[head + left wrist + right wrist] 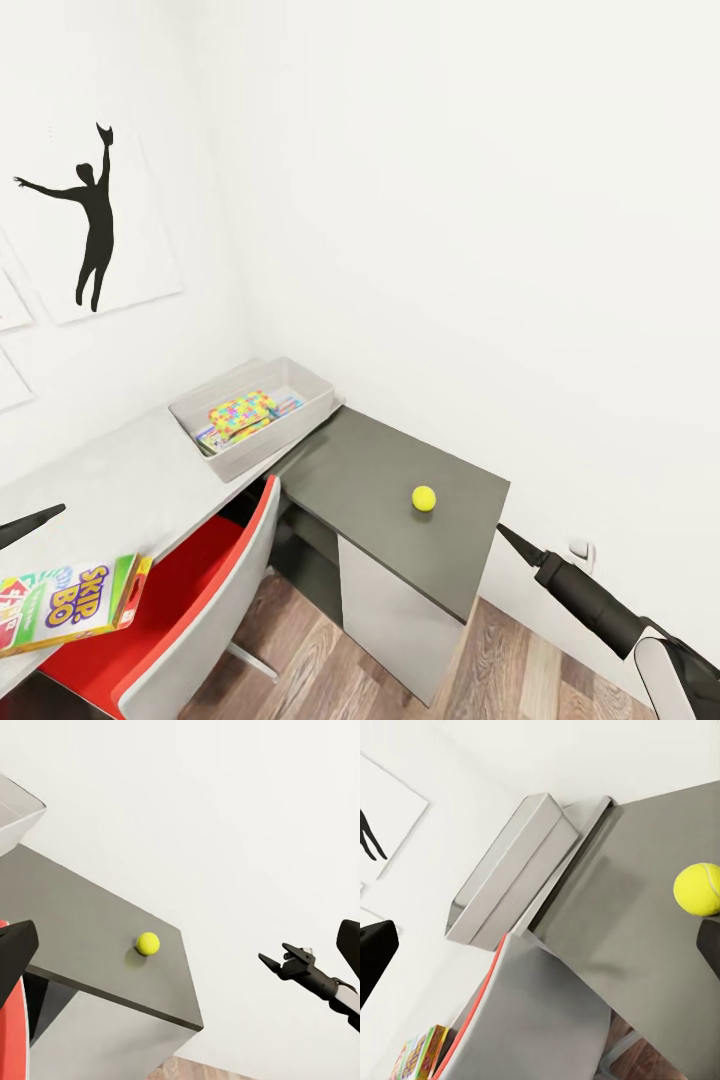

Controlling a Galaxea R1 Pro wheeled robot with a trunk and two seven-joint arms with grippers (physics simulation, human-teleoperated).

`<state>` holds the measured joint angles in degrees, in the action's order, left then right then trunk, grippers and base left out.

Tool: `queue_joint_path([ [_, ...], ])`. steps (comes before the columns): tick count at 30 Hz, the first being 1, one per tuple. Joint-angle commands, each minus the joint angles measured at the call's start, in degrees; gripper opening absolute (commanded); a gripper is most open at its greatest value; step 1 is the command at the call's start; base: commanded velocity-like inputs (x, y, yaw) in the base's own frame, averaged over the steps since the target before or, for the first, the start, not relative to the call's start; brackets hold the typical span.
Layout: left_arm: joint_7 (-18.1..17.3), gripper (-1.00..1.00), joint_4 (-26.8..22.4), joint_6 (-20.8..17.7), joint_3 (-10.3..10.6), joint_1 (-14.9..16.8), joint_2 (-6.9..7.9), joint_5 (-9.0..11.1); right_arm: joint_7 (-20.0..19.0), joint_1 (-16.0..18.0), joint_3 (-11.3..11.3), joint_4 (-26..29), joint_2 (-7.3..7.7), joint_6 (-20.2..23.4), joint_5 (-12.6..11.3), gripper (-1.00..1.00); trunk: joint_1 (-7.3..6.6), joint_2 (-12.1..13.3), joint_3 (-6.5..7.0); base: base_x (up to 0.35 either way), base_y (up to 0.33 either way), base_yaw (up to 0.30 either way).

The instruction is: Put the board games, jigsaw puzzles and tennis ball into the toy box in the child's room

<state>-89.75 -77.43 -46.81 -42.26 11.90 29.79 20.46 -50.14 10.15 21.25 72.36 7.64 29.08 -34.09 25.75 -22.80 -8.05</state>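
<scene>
Grey toy box (312,398) holds jigsaw puzzle (240,411); right fingers (279,961) apart; left fingers' state unclear.

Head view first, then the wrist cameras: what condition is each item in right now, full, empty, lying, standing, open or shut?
toy box: on the white desk, holding a jigsaw puzzle and other flat toys.
tennis ball: loose on the dark desk section, outside the box.
Skip-Bo box: tilted over the white desk's near edge.
red chair: pushed against the desk.
right gripper: open, empty, off the dark section.

The tennis ball (424,498) lies on the lower table section (380,480), right of the toy box (300,415).
</scene>
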Motion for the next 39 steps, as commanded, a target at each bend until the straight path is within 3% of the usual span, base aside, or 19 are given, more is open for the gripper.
queue_joint_path([
  [1, -0.2, 1.00, 0.0, -0.6, 0.0, 0.0, 0.01, -0.1, 0.0, 0.0, 0.0, 0.0, 0.00, 0.4, -0.4, 1.00, 0.03, -0.1, -0.12, 0.000, 0.000, 0.000],
  [19, -0.2, 1.00, 0.2, -0.9, 0.1, 0.0, -0.06, -0.1, -0.1, 0.0, -0.1, 0.0, -0.07, 0.4, -0.4, 1.00, 0.03, -0.1, 0.37, 0.000, 0.000, 0.003],
  [39, -0.2, 1.00, 1.4, -8.5, 0.0, -1.3, -0.17, -0.5, 0.0, 0.0, -0.1, 0.0, -0.09, 0.4, -0.4, 1.00, 0.03, -0.1, 0.73, 0.000, 0.000, 0.009],
])
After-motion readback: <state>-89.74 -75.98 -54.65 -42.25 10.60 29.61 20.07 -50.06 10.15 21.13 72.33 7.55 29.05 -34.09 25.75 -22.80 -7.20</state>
